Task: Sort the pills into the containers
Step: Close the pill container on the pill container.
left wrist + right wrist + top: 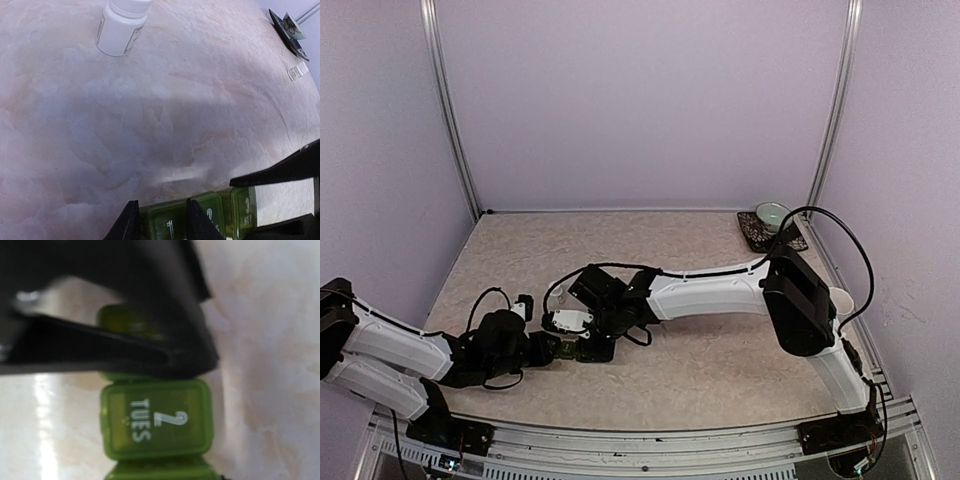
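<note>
The containers (170,222) are a green strip of three joined lidded compartments, marked 1, 2 and 3, lying on the table. My left gripper (161,202) is shut on the compartment marked 1, one finger on each side. My right gripper (246,207) straddles the compartment marked 3 at the strip's other end and looks shut on it. In the right wrist view a black finger (150,350) covers the compartment marked 1, and the closed lid marked "2 TUES" (155,422) lies just below. From above, both grippers meet at the table's near side, left of the middle (570,345). No pills show.
A white pill bottle (122,27) stands on the table beyond the strip. A green bowl on a dark saucer (772,216) sits at the far right corner. A small white object (297,72) lies nearer than it. Purple walls enclose the table.
</note>
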Controlling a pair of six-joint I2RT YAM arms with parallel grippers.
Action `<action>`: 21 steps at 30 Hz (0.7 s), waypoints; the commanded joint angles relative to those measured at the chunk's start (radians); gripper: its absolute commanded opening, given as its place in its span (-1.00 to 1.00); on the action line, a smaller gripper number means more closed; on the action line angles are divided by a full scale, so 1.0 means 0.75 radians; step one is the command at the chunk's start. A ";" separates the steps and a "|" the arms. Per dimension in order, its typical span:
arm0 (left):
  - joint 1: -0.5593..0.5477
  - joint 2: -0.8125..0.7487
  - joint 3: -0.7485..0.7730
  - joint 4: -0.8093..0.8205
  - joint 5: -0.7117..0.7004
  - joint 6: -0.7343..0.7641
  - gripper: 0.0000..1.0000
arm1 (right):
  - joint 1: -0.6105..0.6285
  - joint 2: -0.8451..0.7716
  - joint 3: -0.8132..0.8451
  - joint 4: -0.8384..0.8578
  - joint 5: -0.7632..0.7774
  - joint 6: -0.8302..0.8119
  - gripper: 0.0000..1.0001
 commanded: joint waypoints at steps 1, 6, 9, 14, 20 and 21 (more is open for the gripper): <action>-0.036 0.019 -0.003 -0.007 0.134 -0.010 -0.39 | -0.016 0.014 -0.064 0.093 0.084 0.013 -0.39; -0.036 0.018 -0.009 -0.007 0.126 -0.014 -0.39 | -0.046 -0.016 -0.070 0.092 -0.001 0.068 -0.39; -0.036 0.020 -0.012 -0.004 0.128 -0.013 -0.39 | -0.045 -0.014 -0.054 0.078 -0.010 0.065 -0.39; -0.038 0.022 -0.012 0.009 0.139 -0.015 -0.38 | -0.044 0.050 0.030 0.001 -0.026 0.054 -0.40; -0.040 0.020 -0.014 0.009 0.142 -0.016 -0.39 | -0.042 0.123 0.105 -0.097 -0.027 0.035 -0.36; -0.040 0.020 -0.017 0.011 0.141 -0.018 -0.39 | -0.040 0.130 0.110 -0.112 -0.029 0.031 -0.35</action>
